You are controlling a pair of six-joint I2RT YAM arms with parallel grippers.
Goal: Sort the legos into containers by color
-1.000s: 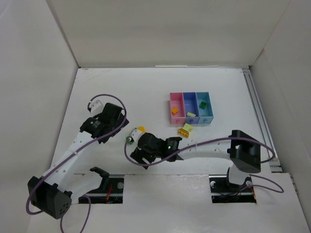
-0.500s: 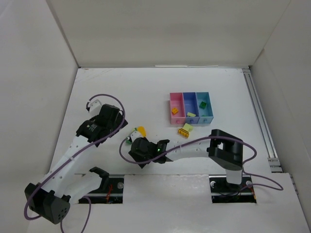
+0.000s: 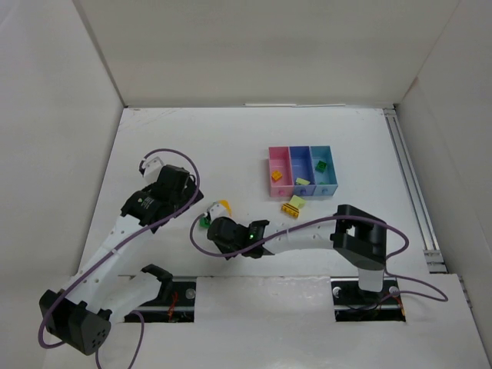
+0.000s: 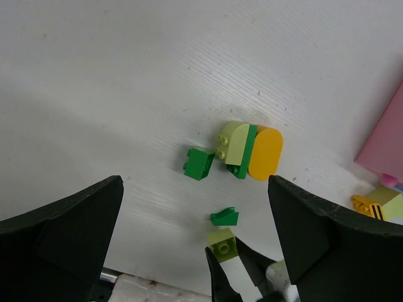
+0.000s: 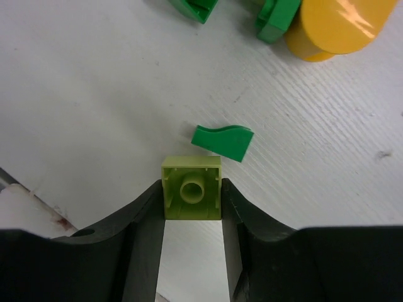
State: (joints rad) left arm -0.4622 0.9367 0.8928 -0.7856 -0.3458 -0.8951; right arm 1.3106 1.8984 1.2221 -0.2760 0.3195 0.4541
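My right gripper (image 5: 192, 190) is shut on a pale yellow-green lego (image 5: 191, 187), which lies on the table with its hollow underside facing the wrist camera. A dark green curved lego (image 5: 222, 141) lies just beyond it. Farther off sit a dark green brick (image 4: 199, 163) and a stuck-together pale green, green and orange cluster (image 4: 249, 148). My left gripper (image 4: 195, 189) hangs open above this group with nothing between its fingers. The containers (image 3: 302, 172) stand to the right: the pink one holds an orange brick, the blue-purple one a pale brick, the light blue one a green brick.
Two yellowish bricks (image 3: 294, 205) lie just in front of the containers. White walls enclose the table on three sides. A rail (image 3: 411, 192) runs along the right edge. The arm bases and their cables sit at the near edge.
The right gripper has come down a little, almost in place, and closed its fingers on the pale yellow-green lego. The left arm has shifted only slightly.
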